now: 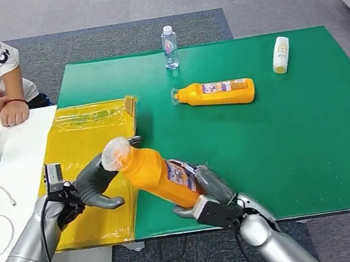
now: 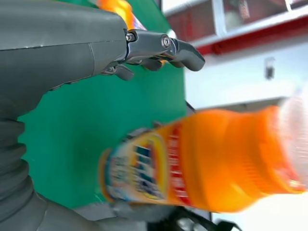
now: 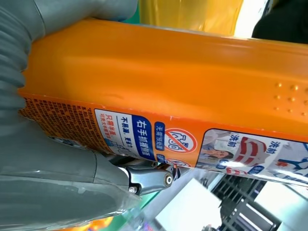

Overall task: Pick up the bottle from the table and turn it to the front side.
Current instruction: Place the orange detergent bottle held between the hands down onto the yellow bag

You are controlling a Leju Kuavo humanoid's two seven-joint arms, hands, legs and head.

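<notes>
An orange bottle [image 1: 156, 173] with a clear cap is lifted off the green table [image 1: 276, 155], tilted, its cap end up and to the left. My right hand [image 1: 207, 192] grips its lower, labelled end; in the right wrist view the bottle [image 3: 174, 82] lies across the palm with its printed label showing. My left hand [image 1: 94, 182] is open beside the cap end, fingers spread, not touching the bottle. In the left wrist view the bottle [image 2: 203, 159] passes in front of the left hand [image 2: 91, 43], blurred.
A second orange bottle [image 1: 217, 93] lies on its side mid-table. A small clear water bottle [image 1: 169, 47] stands at the far edge and a white bottle [image 1: 280, 54] lies at the back right. A yellow bag [image 1: 85, 144] covers the table's left end. A person's arm [image 1: 5, 107] rests on the white desk [image 1: 18, 161].
</notes>
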